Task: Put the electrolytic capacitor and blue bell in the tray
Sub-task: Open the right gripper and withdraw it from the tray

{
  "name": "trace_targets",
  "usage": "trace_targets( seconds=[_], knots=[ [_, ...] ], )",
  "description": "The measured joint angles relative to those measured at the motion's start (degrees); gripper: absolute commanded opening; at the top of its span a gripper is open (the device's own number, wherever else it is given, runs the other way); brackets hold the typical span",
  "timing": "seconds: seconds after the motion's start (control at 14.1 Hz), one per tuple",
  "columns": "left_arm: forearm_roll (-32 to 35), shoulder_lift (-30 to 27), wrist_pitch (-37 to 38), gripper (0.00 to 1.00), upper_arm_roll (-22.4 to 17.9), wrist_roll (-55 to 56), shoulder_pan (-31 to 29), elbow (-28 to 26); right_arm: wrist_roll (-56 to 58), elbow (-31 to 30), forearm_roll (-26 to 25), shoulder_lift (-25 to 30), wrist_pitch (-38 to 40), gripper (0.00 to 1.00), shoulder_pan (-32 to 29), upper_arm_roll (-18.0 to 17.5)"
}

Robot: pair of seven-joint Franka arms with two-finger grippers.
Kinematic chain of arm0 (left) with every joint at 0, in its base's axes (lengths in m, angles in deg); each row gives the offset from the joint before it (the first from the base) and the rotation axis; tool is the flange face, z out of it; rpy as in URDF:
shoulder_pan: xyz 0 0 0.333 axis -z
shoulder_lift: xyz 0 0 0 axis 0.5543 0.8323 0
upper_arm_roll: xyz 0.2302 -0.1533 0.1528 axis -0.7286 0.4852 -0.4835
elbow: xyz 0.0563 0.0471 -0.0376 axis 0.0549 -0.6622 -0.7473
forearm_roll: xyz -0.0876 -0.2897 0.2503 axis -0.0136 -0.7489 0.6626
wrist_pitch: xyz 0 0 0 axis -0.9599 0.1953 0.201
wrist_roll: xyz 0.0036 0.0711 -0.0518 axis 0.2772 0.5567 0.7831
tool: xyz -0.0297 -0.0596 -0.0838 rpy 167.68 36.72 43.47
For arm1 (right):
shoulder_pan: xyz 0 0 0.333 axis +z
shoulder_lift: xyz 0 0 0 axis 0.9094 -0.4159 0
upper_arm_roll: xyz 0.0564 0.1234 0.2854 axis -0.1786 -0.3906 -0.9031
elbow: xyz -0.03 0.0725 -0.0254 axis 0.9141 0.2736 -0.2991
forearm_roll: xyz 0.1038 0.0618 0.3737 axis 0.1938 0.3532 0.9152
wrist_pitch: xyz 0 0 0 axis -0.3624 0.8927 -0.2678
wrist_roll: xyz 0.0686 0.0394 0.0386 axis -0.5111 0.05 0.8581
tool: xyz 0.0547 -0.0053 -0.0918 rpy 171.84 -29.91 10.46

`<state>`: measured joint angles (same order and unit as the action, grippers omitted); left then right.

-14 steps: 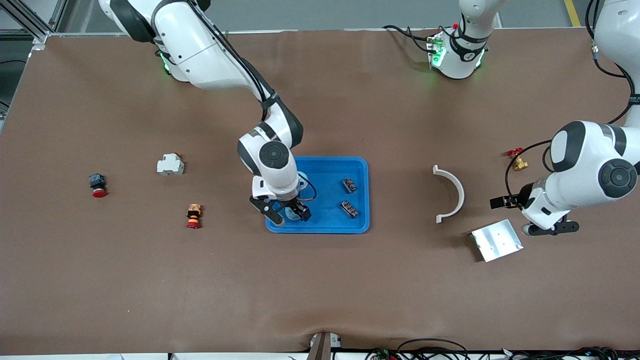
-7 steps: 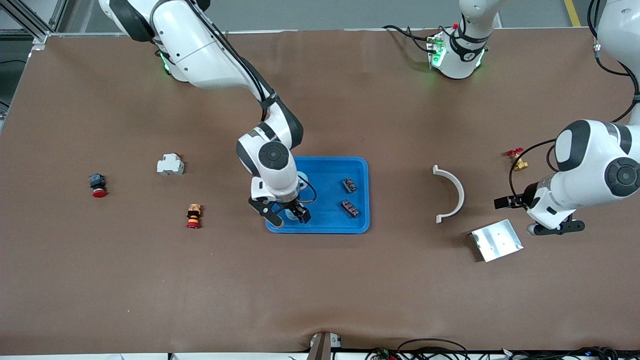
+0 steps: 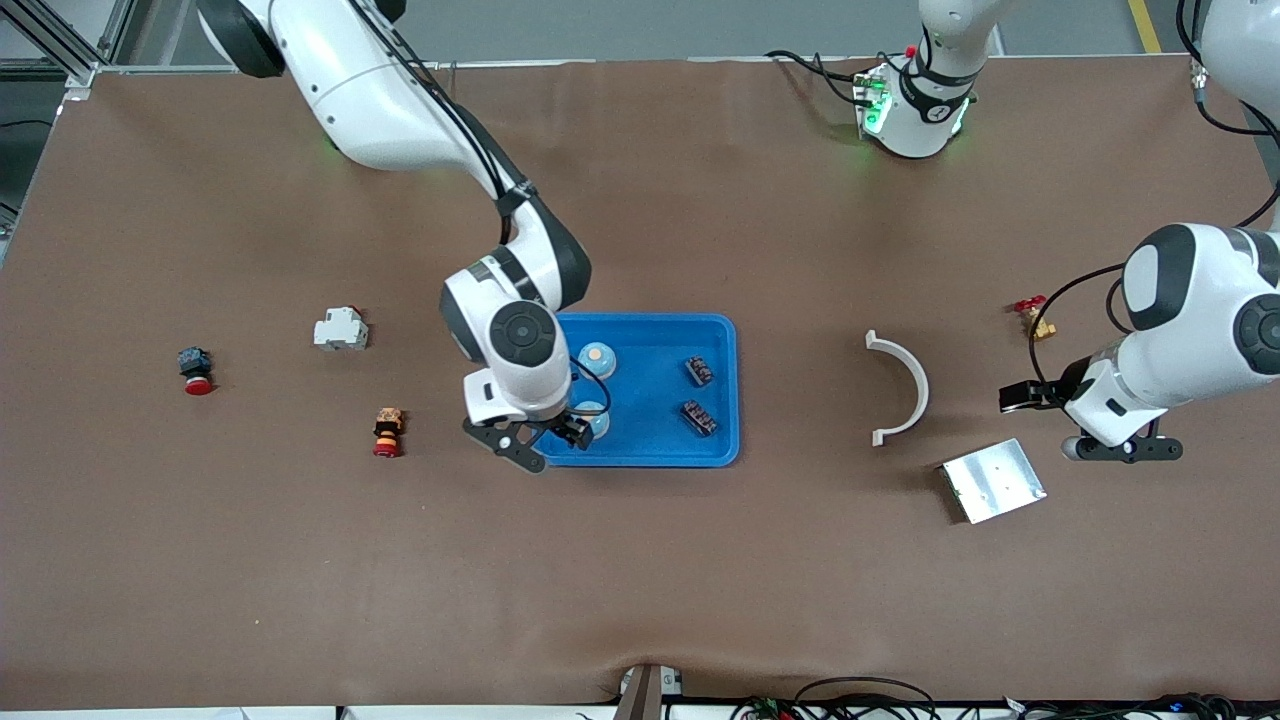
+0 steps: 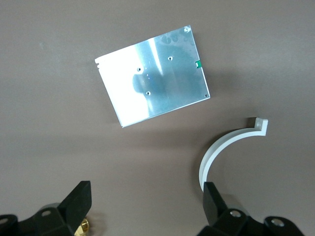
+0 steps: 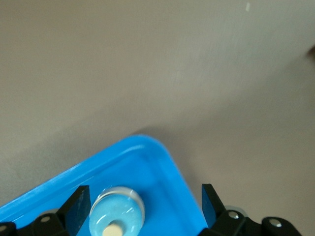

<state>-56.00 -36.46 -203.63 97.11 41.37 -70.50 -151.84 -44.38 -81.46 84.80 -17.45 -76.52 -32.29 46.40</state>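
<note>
bells [image 3: 595, 358] sit in tray [image 3: 722, 395]; right gripper [image 3: 541, 440] (fingers apart, empty) should lift straight clear; left gripper [image 3: 1122, 449] waits, fingers spread.

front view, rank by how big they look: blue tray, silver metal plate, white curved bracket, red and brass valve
1. blue tray
2. silver metal plate
3. white curved bracket, spans about as far as the plate but is thin, so this rank is unsure
4. red and brass valve

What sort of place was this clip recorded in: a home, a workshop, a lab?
Most likely a robotics lab bench. Two arms are bolted to a brown-covered table, aluminium framing stands at one corner, and small industrial parts lie about: a blue tray, a silver metal plate and a red push button.
</note>
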Motion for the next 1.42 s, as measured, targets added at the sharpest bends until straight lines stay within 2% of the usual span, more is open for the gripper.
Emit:
trace_targets(
  seconds=[0.5,1.07,1.42],
  knots=[
    [-4.53,-8.57,-0.27,1.0,-1.17,-0.49,-0.31,-0.7,21.44,0.37,-0.09,8.33,9.37,1.0,-9.52,0.33],
    [-7.99,-20.6,-0.13,1.0,-1.24,-0.49,-0.92,-3.15,39.32,0.4,-0.28,14.42,14.16,1.0,-17.77,0.39],
    [-13.42,-26.42,8.16,1.0,-1.31,-0.49,-0.94,-3.58,52.35,0.45,-0.29,18.26,18.54,1.0,-24.85,0.36]
  ],
)
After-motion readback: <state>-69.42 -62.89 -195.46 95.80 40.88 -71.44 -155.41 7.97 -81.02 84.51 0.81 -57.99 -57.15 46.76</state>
